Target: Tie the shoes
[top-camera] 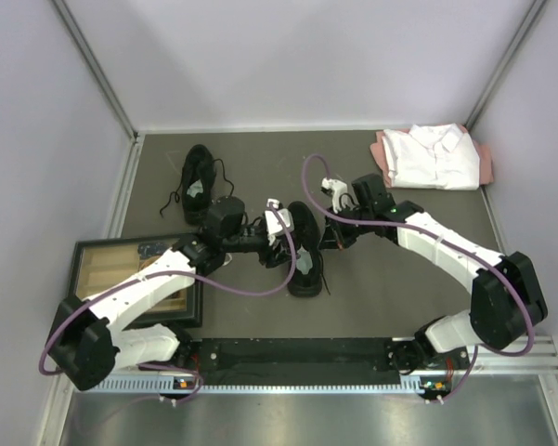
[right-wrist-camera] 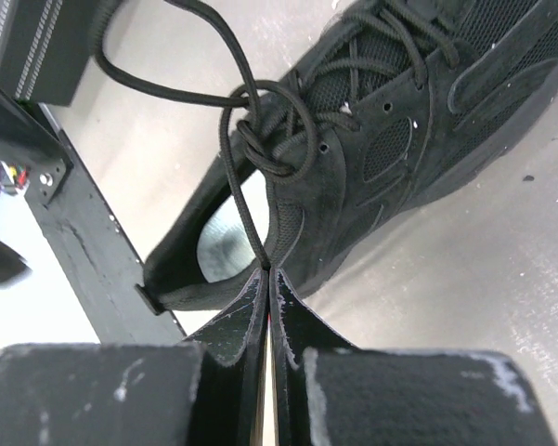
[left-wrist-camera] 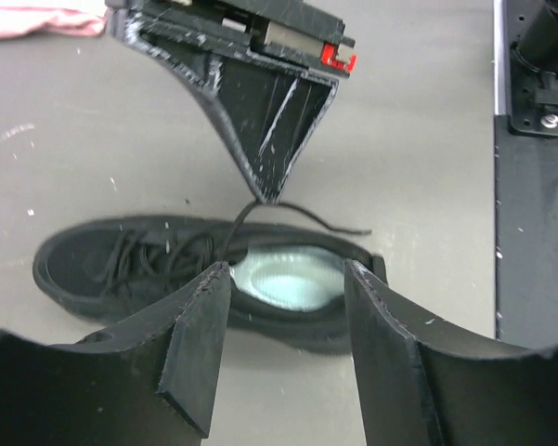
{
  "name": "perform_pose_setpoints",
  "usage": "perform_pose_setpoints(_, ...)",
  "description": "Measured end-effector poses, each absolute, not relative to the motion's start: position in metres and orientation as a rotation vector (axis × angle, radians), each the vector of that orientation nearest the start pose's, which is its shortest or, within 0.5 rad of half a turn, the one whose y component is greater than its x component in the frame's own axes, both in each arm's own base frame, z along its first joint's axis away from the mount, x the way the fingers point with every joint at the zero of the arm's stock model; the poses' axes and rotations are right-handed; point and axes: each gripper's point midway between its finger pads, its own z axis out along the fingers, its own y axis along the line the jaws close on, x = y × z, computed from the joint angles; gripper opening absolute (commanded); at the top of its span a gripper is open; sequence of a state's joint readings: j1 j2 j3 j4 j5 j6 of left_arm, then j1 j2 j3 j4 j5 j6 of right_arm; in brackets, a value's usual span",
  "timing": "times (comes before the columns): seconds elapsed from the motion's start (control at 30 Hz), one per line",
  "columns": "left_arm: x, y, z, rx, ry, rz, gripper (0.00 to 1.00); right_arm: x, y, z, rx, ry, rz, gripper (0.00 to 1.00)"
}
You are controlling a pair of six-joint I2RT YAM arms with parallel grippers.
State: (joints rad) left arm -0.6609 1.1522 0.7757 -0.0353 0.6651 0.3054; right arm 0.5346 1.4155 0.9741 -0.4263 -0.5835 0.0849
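Two black shoes sit on the grey tabletop (top-camera: 399, 269), well apart. The far shoe (top-camera: 198, 181) lies toward the back left corner, its laces trailing loose on either side.

The near shoe (top-camera: 304, 255) is in the middle, between the two arms, toe pointing away from their bases. Its pale insole (left-wrist-camera: 302, 283) shows at the heel end.

From the right, the right tool (right-wrist-camera: 266, 274) has its fingers pressed flat together on one lace (right-wrist-camera: 251, 214) of the near shoe. It grips the strand just above the shoe's opening. That strand runs up from the pinch into a loose twist of laces over the tongue, and another loop of lace arcs off toward the black rail at the tabletop's near edge.

From the left, the left tool (left-wrist-camera: 286, 274) hangs over the same shoe with its fingers partly open and nothing between them. They frame the insole in the left wrist view. Just beyond them, the tip of the right tool (left-wrist-camera: 265, 190) points down with the lace (left-wrist-camera: 246, 218) caught in it.

A folded white shirt (top-camera: 432, 156) rests in the back right corner. A dark frame (top-camera: 111, 243) lies at the left, partly under the left arm.
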Motion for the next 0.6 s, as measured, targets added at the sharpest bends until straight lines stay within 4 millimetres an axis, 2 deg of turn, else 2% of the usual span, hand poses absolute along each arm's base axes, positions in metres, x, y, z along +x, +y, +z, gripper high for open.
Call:
perform_pose_setpoints(0.23,0.224,-0.311,0.190,1.285,1.500,-0.837,0.61,0.241,0.260,0.138,-0.761,2.341,1.000,0.00)
perform_pose_setpoints(0.4,0.236,-0.316,0.177,1.255,1.541,-0.805,0.67,0.242,0.261,0.141,-0.733,2.342,1.011,0.00)
perform_pose_setpoints(0.6,0.246,-0.321,0.168,1.226,1.569,-0.777,0.68,0.243,0.262,0.145,-0.705,2.338,1.026,0.00)
